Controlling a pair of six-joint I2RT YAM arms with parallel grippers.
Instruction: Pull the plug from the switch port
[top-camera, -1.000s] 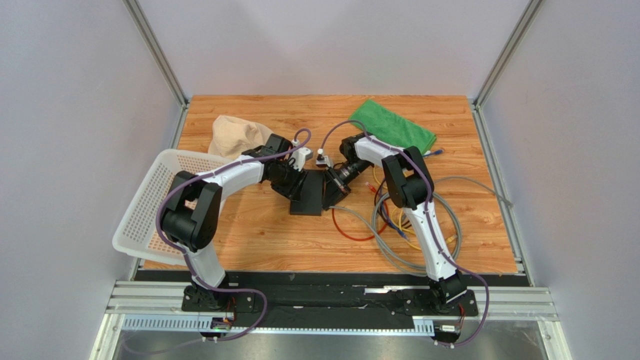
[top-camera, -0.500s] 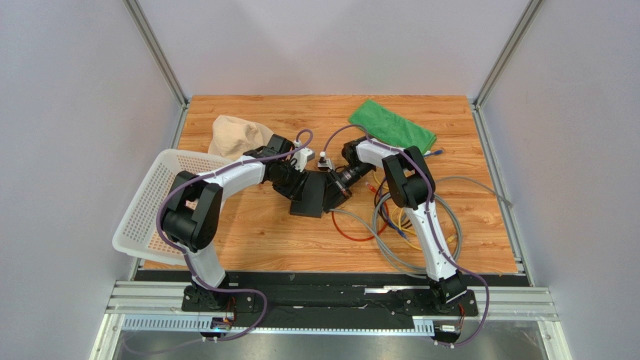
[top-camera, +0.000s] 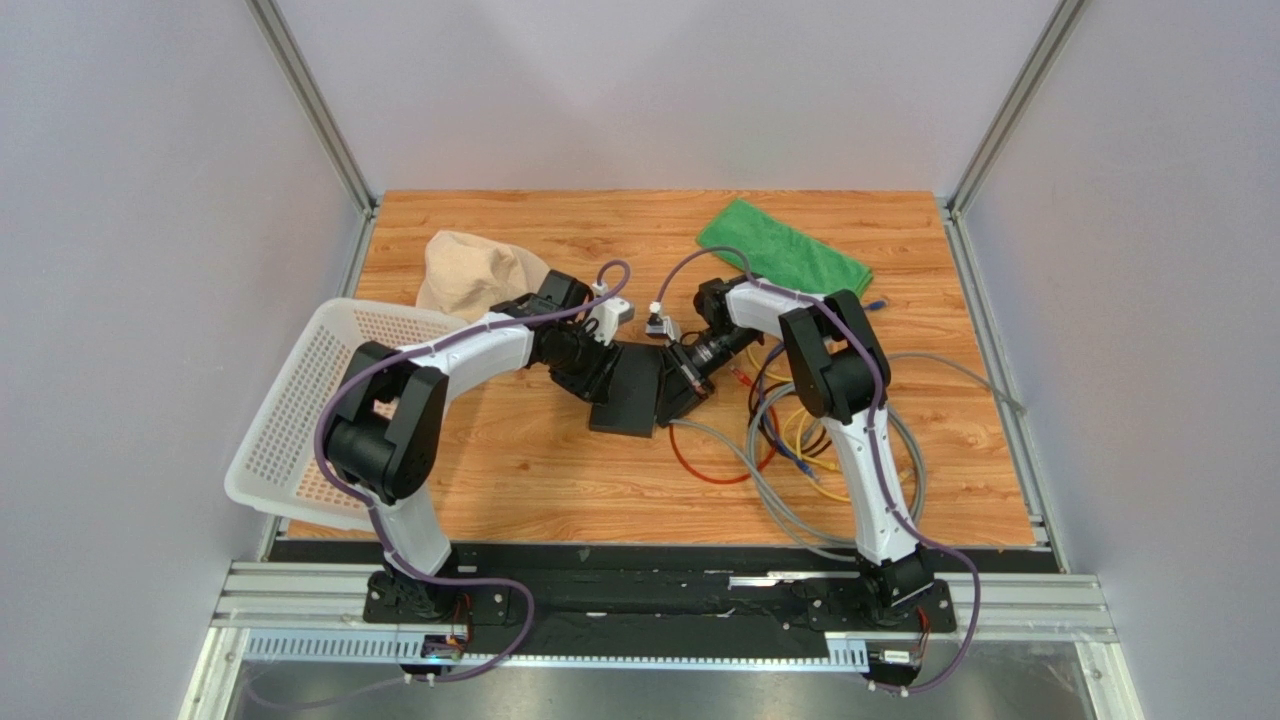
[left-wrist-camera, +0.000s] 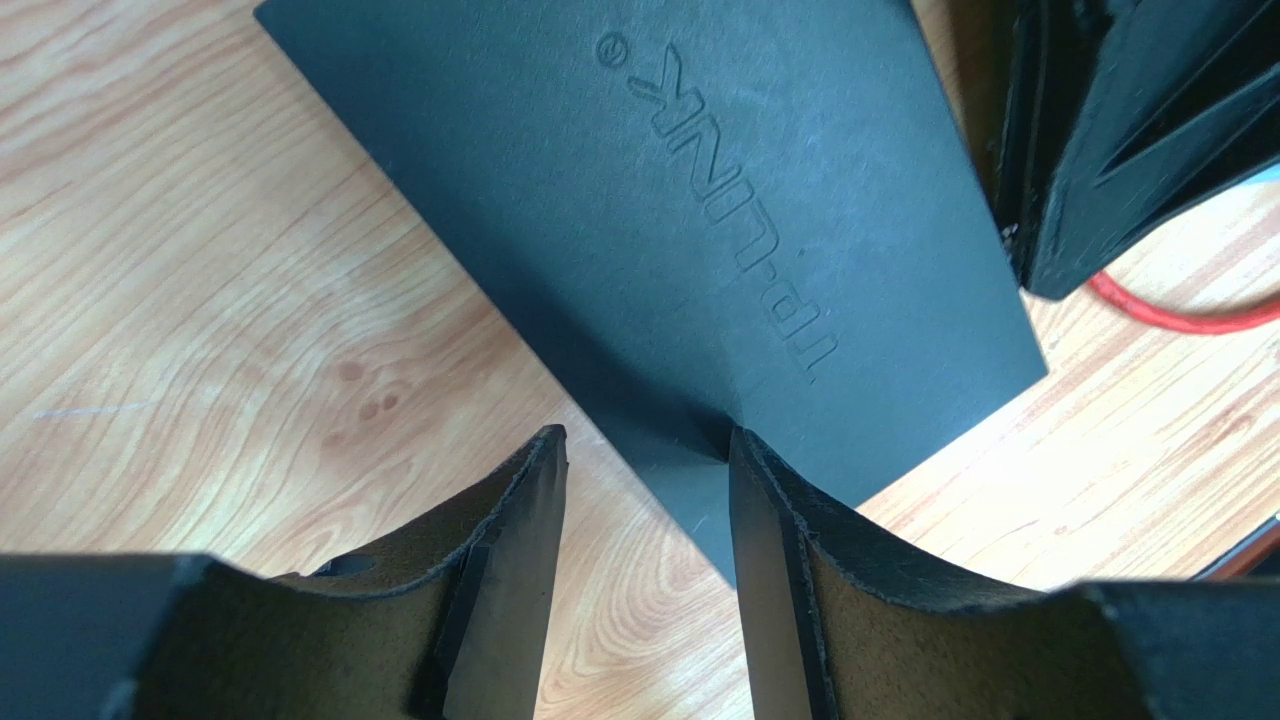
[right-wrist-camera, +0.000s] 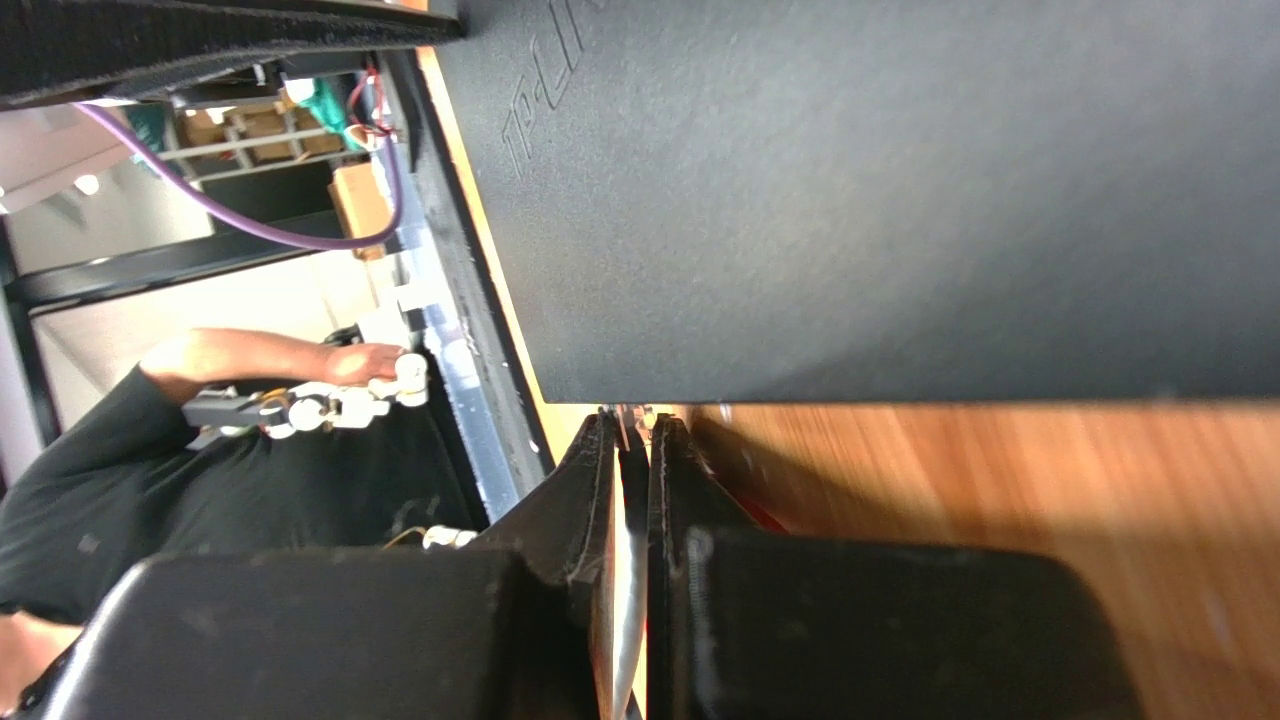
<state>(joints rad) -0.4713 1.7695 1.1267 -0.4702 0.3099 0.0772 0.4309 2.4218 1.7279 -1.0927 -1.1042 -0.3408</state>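
Roughly central, the switch (top-camera: 631, 393) lay on the table (top-camera: 526, 465) — socket edge hidden behind the right gripper (right-wrist-camera: 636, 428), whose fingers were pinched nearly together there; any plug between them couldn't be made out. Left gripper (left-wrist-camera: 646, 450) was spread apart, straddling the switch's corner.

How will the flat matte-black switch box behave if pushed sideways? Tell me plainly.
The flat matte-black rectangular switch probably slides rather than tips: it lies low on the smooth wooden table. It looks rigid, its embossed top unbent. Its thin casing suggests little weight; the open left gripper at its corner could steady it.
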